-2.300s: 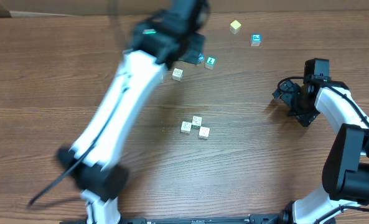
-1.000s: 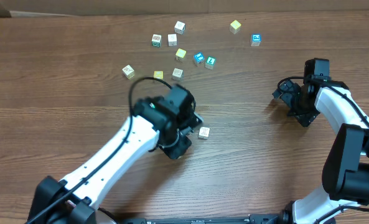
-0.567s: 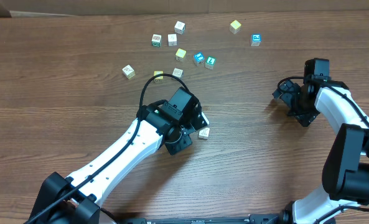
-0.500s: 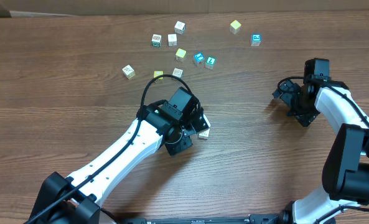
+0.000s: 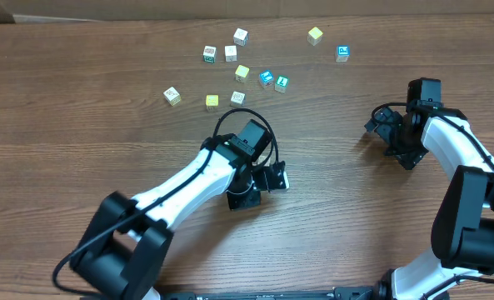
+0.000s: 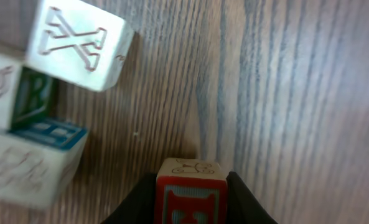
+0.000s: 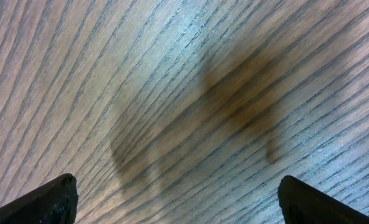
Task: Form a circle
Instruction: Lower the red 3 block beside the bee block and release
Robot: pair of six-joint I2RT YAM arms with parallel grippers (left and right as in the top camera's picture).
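— Where's the circle?
— A clump [image 6: 32,102] of three cream cubes, mid-table [image 5: 63,133]. My left gripper [image 6: 191,200] is clamped on the red-faced cube [image 6: 190,183] — just beside them, apart.
— The other?
— My right gripper [image 7: 178,199] — jaws spread wide.

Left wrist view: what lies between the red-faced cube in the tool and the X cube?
Only bare table, as the left wrist view shows; the red-faced cube and the X cube stand apart.
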